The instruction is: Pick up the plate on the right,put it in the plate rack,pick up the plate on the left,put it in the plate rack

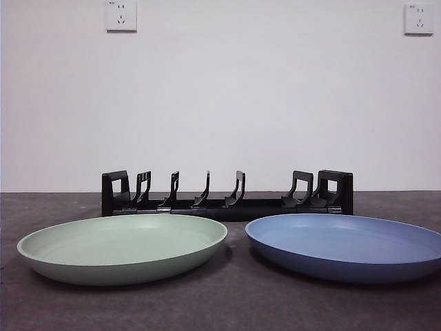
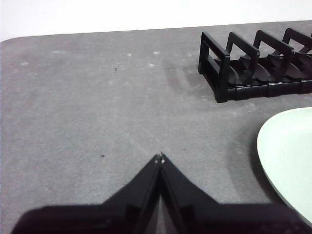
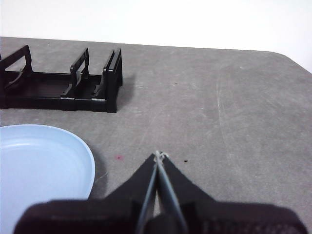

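Observation:
In the front view a pale green plate (image 1: 120,248) lies flat at the left and a blue plate (image 1: 348,245) lies flat at the right. Behind them stands the long black plate rack (image 1: 227,196) with curved prongs, holding nothing. My left gripper (image 2: 160,158) is shut over bare table, off to the outer side of the green plate (image 2: 287,156) and the rack's end (image 2: 253,66). My right gripper (image 3: 160,156) is shut over bare table beside the blue plate (image 3: 39,170), with the rack's other end (image 3: 63,83) beyond. Neither arm shows in the front view.
The dark grey table (image 1: 234,303) runs back to a white wall with two sockets (image 1: 121,15). The table's rounded corners show in both wrist views.

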You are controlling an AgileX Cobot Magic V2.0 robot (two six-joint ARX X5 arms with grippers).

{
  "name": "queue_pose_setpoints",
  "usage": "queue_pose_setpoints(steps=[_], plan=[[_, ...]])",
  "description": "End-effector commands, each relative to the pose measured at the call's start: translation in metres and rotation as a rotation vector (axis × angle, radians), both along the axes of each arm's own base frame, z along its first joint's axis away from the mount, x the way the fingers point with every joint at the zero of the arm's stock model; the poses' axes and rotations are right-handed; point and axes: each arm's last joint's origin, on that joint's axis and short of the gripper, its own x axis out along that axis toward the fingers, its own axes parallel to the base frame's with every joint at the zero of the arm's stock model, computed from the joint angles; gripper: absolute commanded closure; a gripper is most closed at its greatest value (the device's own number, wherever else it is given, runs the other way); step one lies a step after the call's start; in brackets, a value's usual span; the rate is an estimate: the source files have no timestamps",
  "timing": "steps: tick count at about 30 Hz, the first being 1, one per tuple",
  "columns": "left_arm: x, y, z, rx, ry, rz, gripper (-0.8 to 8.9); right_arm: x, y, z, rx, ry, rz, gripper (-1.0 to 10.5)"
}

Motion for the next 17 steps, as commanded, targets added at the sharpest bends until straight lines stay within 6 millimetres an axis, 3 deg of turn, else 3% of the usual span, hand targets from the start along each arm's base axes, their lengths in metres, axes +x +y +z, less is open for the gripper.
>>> queue_pose_setpoints(steps=[1, 10, 17], plan=[[0.000, 0.000, -0.002, -0.018, 0.000, 0.008, 8.17, 0.000, 0.000, -0.002, 0.027, 0.001, -0.003, 9.5], [0.000, -0.003, 0.001, -0.181, 0.010, -0.069, 8.20, 0.000, 0.000, 0.005, 0.223, -0.024, -0.019, 9.6], [-0.006, -0.004, 0.037, -0.261, -0.009, -0.109, 8.20, -0.008, 0.000, 0.047, 0.288, -0.108, 0.000, 9.6]])
